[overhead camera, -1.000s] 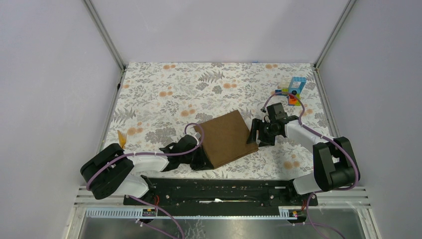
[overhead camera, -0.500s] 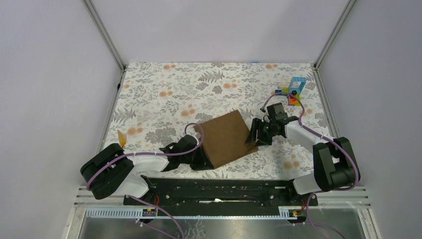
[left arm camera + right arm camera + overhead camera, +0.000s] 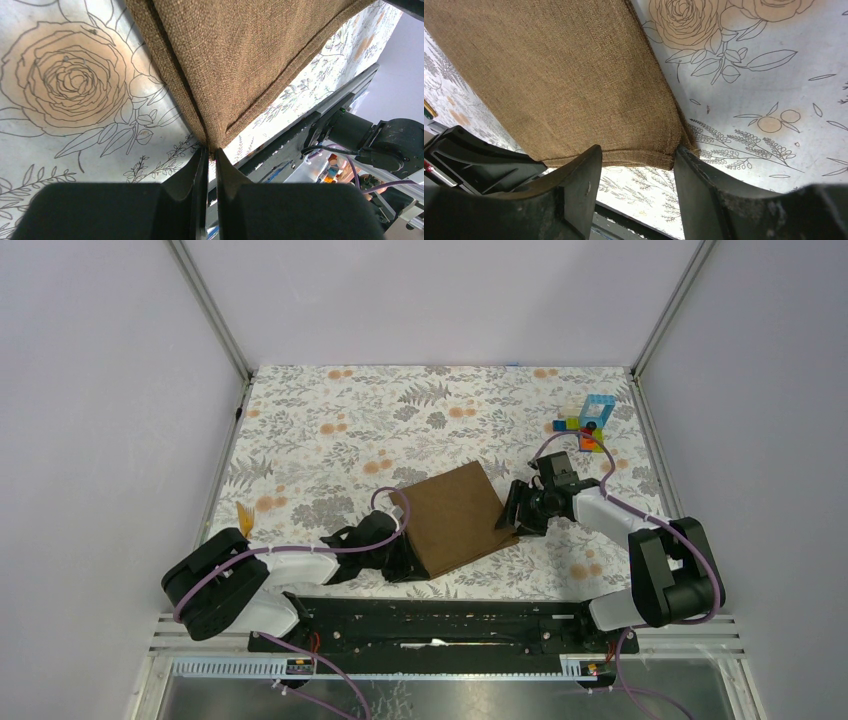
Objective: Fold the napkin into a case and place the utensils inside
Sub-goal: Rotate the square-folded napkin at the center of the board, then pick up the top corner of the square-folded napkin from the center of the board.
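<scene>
The right gripper (image 3: 513,514) has edged closer to the napkin (image 3: 455,520) (jaws apart). Only the wrist view shows the left gripper (image 3: 210,153) with its jaws pinching a corner.

One napkin (image 3: 455,518) and one stack of blocks (image 3: 588,423) are counted on the bench (image 3: 330,410). A left end effector (image 3: 402,560) and a right end effector (image 3: 512,516) are seen. The utensils (image 3: 243,515) are too small to be counted.

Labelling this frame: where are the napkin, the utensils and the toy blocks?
napkin (image 3: 455,520), top external view, middle of the cloth.
utensils (image 3: 243,516), top external view, visible orange end.
toy blocks (image 3: 590,420), top external view, stack's middle.
</scene>
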Controlling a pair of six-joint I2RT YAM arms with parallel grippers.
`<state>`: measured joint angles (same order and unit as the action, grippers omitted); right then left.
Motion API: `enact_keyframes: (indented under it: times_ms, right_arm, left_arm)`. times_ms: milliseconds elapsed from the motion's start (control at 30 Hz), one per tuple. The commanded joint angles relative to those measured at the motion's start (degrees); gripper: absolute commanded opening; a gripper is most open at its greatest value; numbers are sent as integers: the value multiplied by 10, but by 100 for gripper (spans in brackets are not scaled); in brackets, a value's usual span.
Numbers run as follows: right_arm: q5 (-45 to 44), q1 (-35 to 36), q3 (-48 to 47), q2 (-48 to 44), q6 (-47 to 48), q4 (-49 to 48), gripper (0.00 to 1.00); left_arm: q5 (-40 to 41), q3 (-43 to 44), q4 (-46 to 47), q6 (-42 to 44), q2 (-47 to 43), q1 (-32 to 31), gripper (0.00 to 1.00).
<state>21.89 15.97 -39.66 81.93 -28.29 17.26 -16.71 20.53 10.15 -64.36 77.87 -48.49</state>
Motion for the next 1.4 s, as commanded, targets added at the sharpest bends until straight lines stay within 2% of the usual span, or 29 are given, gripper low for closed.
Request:
enact_keyframes:
  times_ms: [0, 133, 467, 800, 1000, 1100, 1267, 1367]
  right_arm:
    - [-28, -1, -1, -14, -10, -7, 59]
    - [-35, 0, 0, -11, -11, -8, 49]
    - [-69, -1, 1, -23, -3, 10, 48]
    - [-56, -1, -3, -18, -3, 5, 30]
    - [-67, -1, -2, -30, -1, 14, 27]
    - [-68, -1, -4, -38, 3, 20, 20]
    - [-31, -1, -11, -30, 24, 13, 0]
    - [25, 1, -26, 5, 52, -1, 0]
  left_arm:
    - [32, -13, -63, 21, 16, -4, 13]
    - [32, -15, -64, 20, 13, -4, 13]
    - [31, -16, -64, 19, 12, -3, 12]
    - [32, -17, -62, 19, 12, -4, 12]
    - [31, -18, -62, 20, 13, -4, 12]
    - [30, -19, -62, 20, 13, -4, 12]
    - [30, -19, -62, 19, 12, -3, 13]
    - [28, -18, -60, 21, 14, -4, 13]
